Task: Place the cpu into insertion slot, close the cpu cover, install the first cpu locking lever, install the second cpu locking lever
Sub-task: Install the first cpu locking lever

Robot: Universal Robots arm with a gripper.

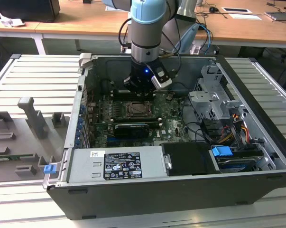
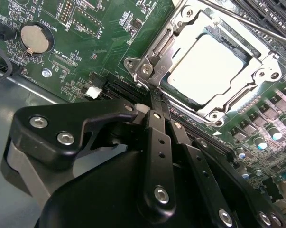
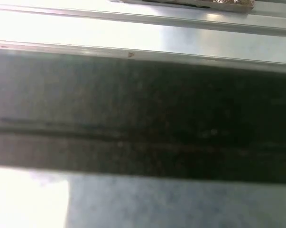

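The cpu (image 2: 211, 69) lies flat in the socket (image 1: 138, 110), its pale metal top showing through the open centre of the cpu cover (image 2: 180, 35). The cover's silvery frame lies down around the chip. A thin metal lever rod (image 2: 249, 20) runs slanted along the socket's far side. My gripper (image 2: 155, 95) is shut, with its black fingers (image 2: 158, 137) pressed together. Its tip sits at the cover's tab on the socket's edge. In the exterior view the gripper (image 1: 139, 92) hangs just behind the socket inside the open computer case (image 1: 86, 123).
A long black card (image 1: 132, 129) sits in front of the socket. The power supply (image 1: 116, 164) fills the case front, and a drive cage (image 1: 211, 102) with cables (image 1: 228, 135) fills the exterior view's right. A coin battery (image 2: 34, 38) is on the board. Grey fixtures (image 1: 33, 118) stand outside.
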